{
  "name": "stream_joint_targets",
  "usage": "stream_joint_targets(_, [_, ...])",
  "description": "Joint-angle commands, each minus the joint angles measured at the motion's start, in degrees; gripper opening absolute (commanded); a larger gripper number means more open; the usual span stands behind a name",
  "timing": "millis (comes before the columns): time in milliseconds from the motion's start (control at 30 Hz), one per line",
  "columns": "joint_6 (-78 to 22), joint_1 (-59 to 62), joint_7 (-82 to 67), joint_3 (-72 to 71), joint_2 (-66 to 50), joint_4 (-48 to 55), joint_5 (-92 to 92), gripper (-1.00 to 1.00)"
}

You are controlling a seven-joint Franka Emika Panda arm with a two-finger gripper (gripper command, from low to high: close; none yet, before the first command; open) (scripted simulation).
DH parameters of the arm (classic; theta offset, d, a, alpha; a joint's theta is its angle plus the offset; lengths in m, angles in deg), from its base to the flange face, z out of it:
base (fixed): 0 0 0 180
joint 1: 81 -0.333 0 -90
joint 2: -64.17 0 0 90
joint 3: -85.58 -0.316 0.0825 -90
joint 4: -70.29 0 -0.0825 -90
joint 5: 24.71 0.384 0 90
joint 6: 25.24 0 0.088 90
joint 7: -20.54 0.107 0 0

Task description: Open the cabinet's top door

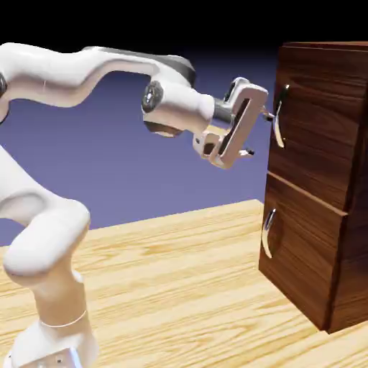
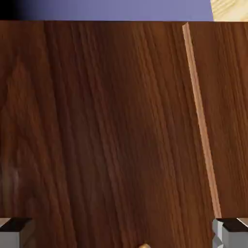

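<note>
Nearest the lens in the hand view, the gripper [image 2: 123, 233] has its two grey fingertips spread wide, one at each side of the bottom edge, with nothing pinched between them. In the exterior view, the top door [image 1: 320, 126] sits shut at the right, on the upper half of the dark cabinet [image 1: 350, 255], above the lower door [image 1: 302, 244]. Its curved silver handle [image 1: 278, 127] is close to the upper fingertip

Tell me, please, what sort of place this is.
Probably a simulated robotics test scene: a white Franka Panda arm on a wood-grain table, facing a dark brown two-door cabinet, all before a plain blue-violet backdrop.
</note>
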Motion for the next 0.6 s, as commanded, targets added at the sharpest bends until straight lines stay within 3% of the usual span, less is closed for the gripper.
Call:
stream_joint_targets(0, [-0.1, 0.9, 0.8, -0.9, 0.2, 0.5, 2.5, 0.0])
stream_joint_targets(567, [-2.5, 15.7, 14.4, -15.5, 2.9, 8.8, 44.9, 0.0])
